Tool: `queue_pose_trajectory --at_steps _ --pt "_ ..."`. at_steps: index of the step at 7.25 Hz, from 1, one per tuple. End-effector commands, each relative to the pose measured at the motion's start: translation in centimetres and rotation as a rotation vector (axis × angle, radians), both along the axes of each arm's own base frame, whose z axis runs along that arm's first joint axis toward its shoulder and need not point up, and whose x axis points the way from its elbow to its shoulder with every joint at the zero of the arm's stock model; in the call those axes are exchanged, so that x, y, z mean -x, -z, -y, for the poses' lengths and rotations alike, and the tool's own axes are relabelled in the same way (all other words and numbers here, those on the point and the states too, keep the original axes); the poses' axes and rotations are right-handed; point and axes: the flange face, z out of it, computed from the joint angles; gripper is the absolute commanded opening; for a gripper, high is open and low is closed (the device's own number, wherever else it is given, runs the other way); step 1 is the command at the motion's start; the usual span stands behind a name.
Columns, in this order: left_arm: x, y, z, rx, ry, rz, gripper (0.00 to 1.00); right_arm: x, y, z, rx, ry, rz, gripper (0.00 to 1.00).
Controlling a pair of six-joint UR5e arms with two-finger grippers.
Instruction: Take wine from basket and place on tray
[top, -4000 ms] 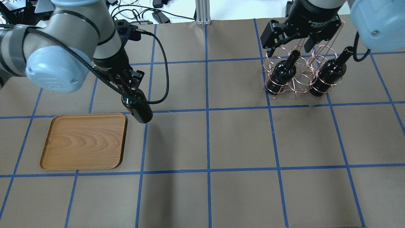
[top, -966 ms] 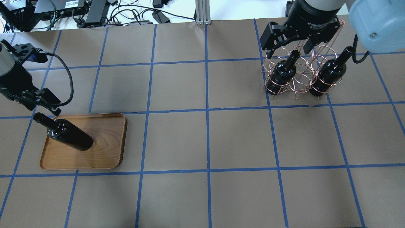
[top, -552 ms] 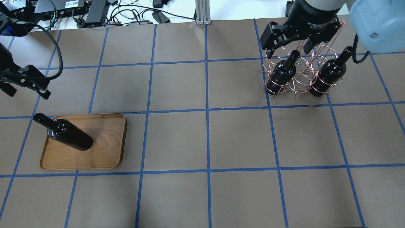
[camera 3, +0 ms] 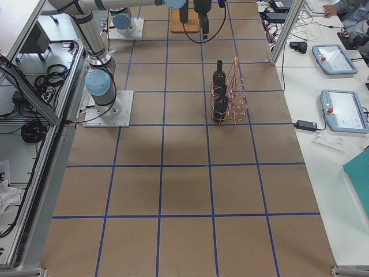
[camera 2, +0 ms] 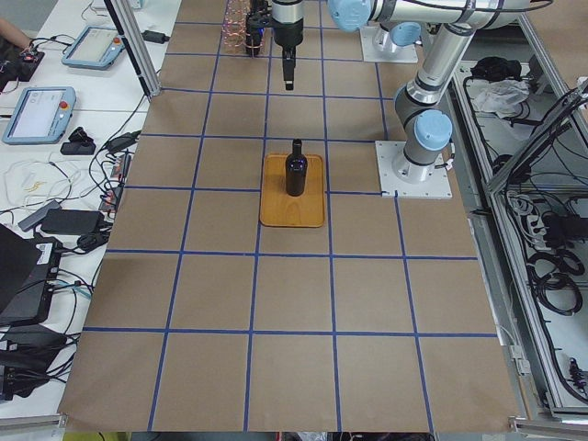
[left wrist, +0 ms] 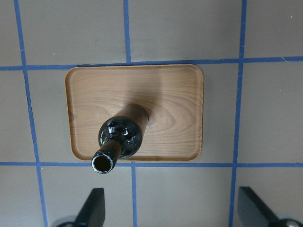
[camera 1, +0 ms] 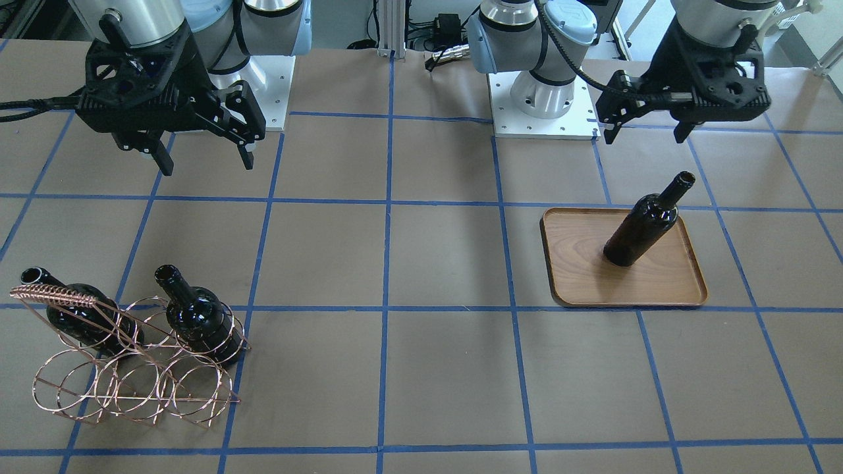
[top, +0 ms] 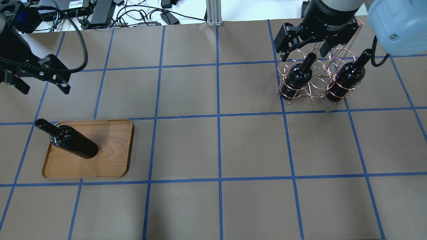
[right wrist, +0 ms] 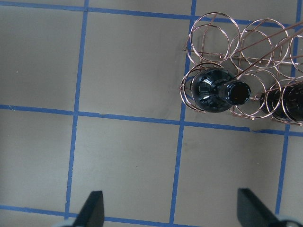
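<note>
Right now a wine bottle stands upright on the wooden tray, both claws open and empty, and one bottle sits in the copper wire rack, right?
No: the overhead view shows two black bottles in the copper wire rack. The wine bottle does stand upright on the wooden tray, left claw and right claw open and empty.

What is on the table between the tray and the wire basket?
Nothing but bare brown table with blue tape lines separates tray and basket in the overhead view.
</note>
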Motion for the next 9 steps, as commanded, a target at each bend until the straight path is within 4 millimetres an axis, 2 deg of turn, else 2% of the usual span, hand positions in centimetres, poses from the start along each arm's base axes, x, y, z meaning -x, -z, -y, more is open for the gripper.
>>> queue_pose_trajectory --at_steps 1,3,9 --pt "4.3 0.24 -0.54 0.012 0.039 -0.005 1.0 -0.02 0.0 0.0 0.0 0.0 0.002 1.0" --pt "5.21 -0.24 -0.44 0.051 0.056 -0.094 1.0 0.0 0.0 0.0 0.0 0.0 0.0 1.0" --pt "4.77 -0.33 -1.08 0.05 0.047 -0.089 1.0 0.0 0.0 0.0 0.0 0.0 0.0 1.0"
